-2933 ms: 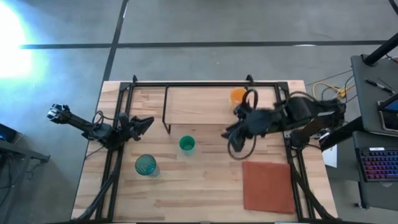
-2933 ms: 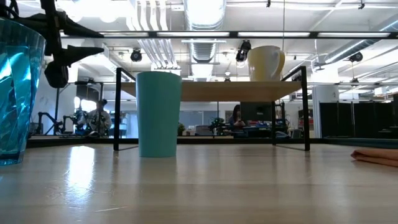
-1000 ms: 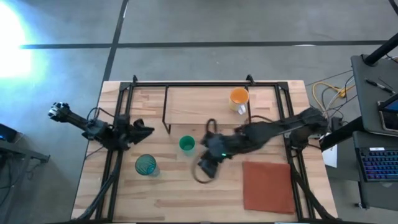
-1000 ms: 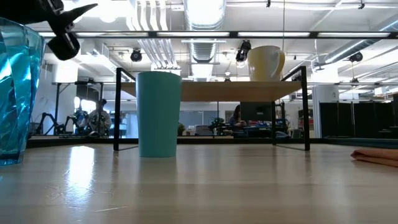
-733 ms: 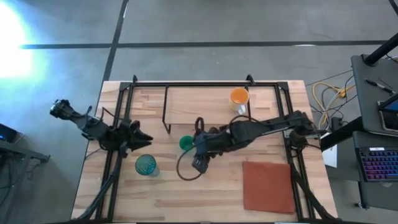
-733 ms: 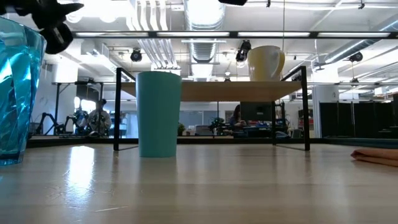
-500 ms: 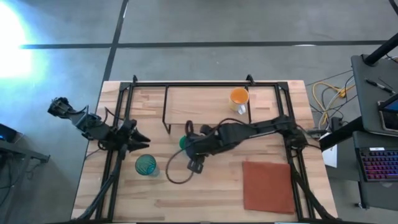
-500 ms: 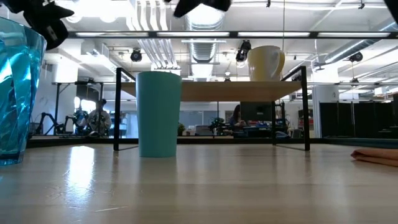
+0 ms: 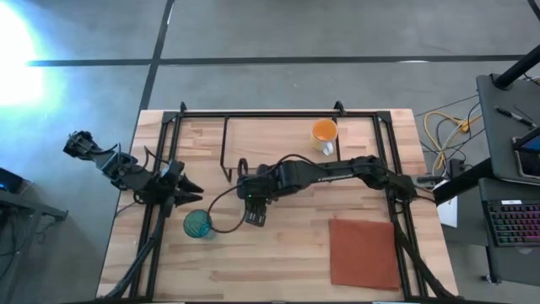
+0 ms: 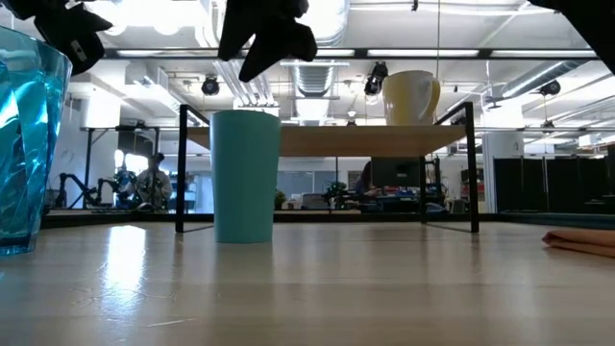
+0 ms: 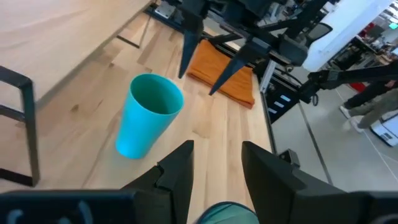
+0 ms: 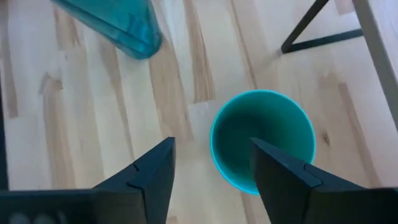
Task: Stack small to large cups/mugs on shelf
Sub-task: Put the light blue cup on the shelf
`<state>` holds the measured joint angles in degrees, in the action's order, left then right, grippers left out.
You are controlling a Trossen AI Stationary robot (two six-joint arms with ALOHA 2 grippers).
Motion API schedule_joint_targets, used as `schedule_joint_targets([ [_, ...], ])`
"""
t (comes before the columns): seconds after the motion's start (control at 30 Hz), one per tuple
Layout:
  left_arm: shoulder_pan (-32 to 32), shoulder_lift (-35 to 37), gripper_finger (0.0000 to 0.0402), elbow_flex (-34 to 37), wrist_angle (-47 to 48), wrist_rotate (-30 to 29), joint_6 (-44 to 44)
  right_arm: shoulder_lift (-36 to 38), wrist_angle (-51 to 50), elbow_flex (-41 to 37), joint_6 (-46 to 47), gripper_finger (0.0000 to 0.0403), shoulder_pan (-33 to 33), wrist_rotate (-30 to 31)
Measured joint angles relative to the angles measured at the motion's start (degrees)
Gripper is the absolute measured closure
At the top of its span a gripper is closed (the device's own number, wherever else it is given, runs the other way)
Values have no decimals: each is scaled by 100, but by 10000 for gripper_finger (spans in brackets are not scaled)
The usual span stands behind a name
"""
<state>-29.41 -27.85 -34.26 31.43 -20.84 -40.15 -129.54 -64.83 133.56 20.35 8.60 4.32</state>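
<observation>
The medium green cup point(image 10: 245, 176) stands upright on the table in front of the shelf point(image 10: 327, 140). My right gripper point(image 12: 214, 165) is open and hovers just above the cup's mouth point(image 12: 261, 140), touching nothing; it also shows in the low view point(image 10: 264, 43). The ribbed teal tumbler point(image 9: 198, 224) stands upright at the near left. My left gripper point(image 9: 190, 192) is open just on the far side of the tumbler, above its rim point(image 11: 227, 214). The small orange mug point(image 9: 324, 131) stands on the shelf's right end.
The reddish-brown mat point(image 9: 363, 252) lies flat at the near right. The shelf's black legs point(image 9: 226, 165) stand just beyond the green cup. The right arm point(image 9: 337, 173) stretches across the table's middle from the right. A cable loops over the table near the tumbler point(image 9: 221, 211).
My right gripper has swept toward the table's left edge, from right of the green cup to above its mouth, staying open. My left gripper has moved a little toward the tumbler. The cups and the mug have stayed where they were.
</observation>
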Motion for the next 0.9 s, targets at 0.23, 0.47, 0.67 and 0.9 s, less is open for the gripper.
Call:
schedule_joint_targets([
  [0.23, 4, 32, 281, 11, 297, -241, -1, -9, 446, -500, -500, 207, 0, 24],
  [0.47, 4, 17, 281, 11, 278, -416, -1, -9, 596, -945, -607, 207, -2, 151],
  [0.67, 4, 15, 281, 11, 274, -655, 3, -9, 827, -1359, -603, 209, -2, 236],
  [0.9, 4, 15, 281, 13, 272, -822, 3, -9, 990, -1604, -783, 258, -2, 438],
])
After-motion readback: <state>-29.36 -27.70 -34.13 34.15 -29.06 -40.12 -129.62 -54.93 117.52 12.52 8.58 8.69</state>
